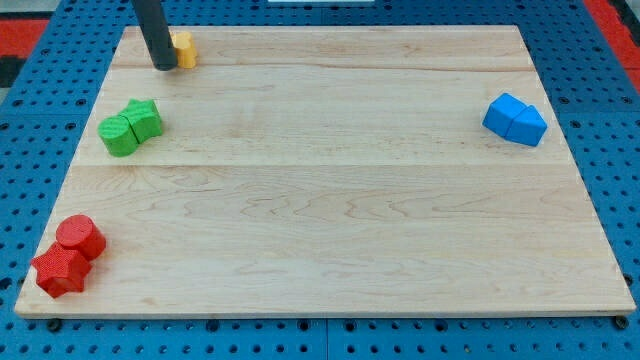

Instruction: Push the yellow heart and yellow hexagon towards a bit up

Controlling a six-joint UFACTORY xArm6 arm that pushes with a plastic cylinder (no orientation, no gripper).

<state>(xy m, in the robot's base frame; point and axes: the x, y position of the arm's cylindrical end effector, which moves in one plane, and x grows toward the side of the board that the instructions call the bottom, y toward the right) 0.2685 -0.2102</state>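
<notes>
A yellow block (184,48) sits near the board's top-left corner, close to the top edge. The rod hides its left side, so I cannot make out its shape, or whether it is one block or two pressed together. My tip (164,67) rests on the board just left of and slightly below the yellow block, touching or almost touching it. The dark rod rises from there out of the view's top.
Two green blocks (130,127) sit together at the left, below the tip. Two blue blocks (515,120) sit together at the right edge. A red cylinder (80,236) and a red star-like block (58,272) touch at the bottom-left corner. The wooden board (340,200) lies on blue pegboard.
</notes>
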